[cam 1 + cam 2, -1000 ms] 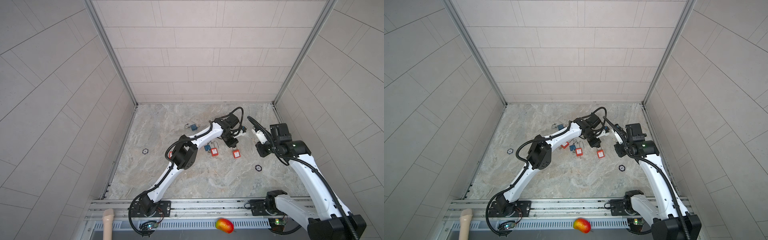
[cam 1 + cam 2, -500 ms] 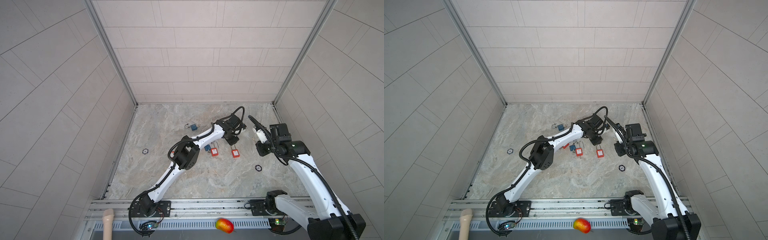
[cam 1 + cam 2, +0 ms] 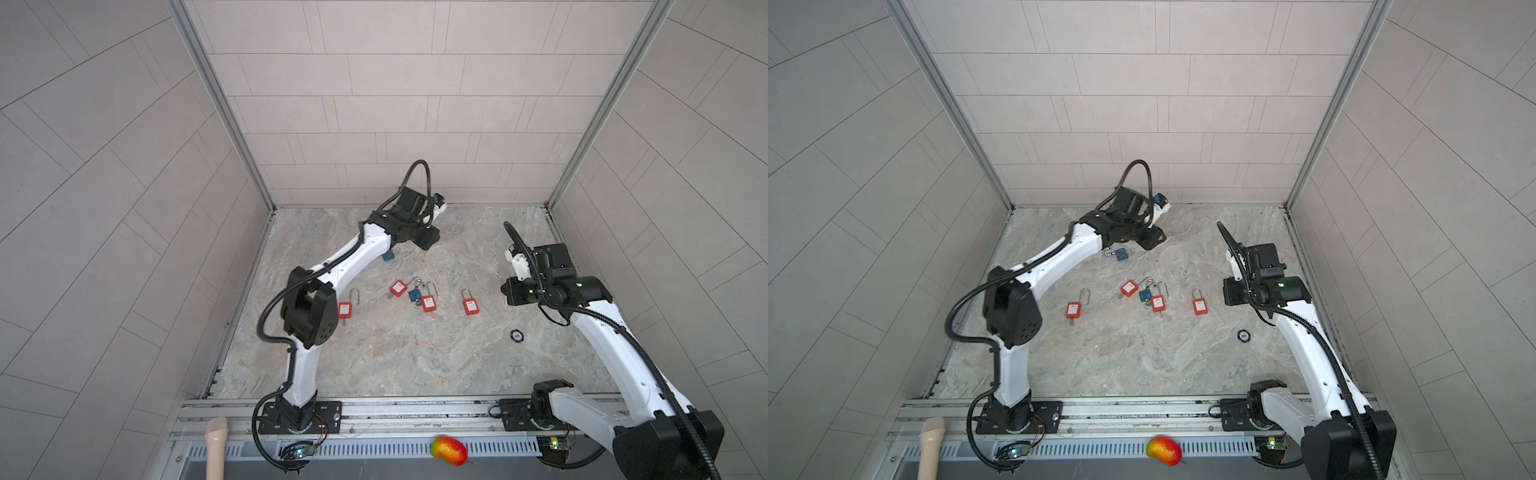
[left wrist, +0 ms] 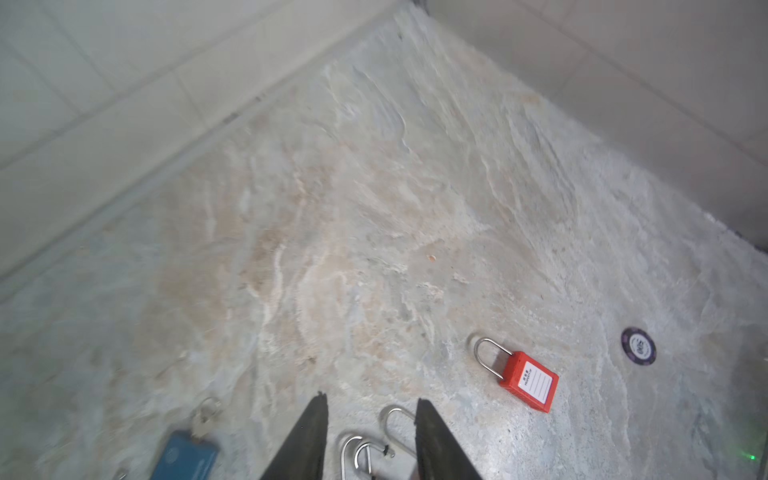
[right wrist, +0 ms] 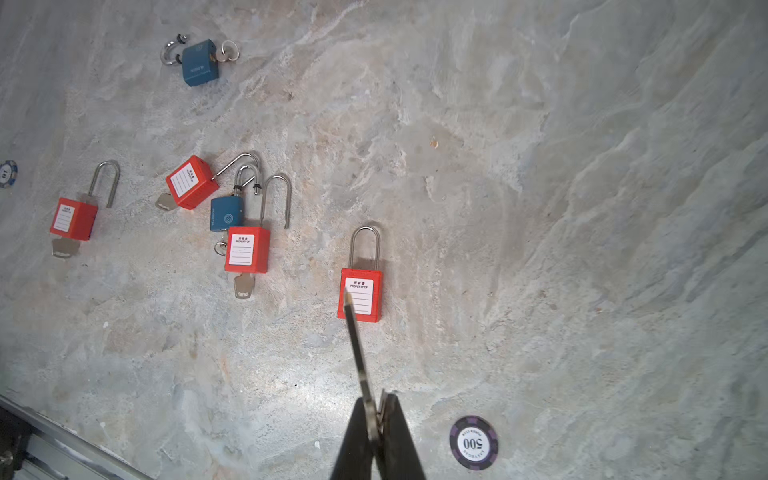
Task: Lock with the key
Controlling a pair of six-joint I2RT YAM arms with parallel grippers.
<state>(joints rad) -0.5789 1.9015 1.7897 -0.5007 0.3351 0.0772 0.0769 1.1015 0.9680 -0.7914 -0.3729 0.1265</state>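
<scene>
**Operator A:** Report the key position.

**Operator B:** I see the key (image 5: 356, 340) edge-on in the right wrist view. The right gripper (image 5: 380, 400) has its jaws pinched together on the key's head. In that view the blade tip lines up over the label of the red padlock (image 5: 360, 295). I cannot tell whether they touch.

**Operator A:** And the lock itself?

**Operator B:** The red padlock (image 3: 471, 306) lies flat on the table (image 3: 374, 357). Both shackle legs are seated and no key is in it. It sits apart from the other locks, on their right. A poker chip (image 5: 473, 442) lies near it.

**Operator A:** Left side?

**Operator B:** The left gripper (image 4: 370, 401) has its jaws apart, with nothing between them. In a top view I see it raised near the back wall, by a blue padlock (image 3: 1121, 254).
</scene>
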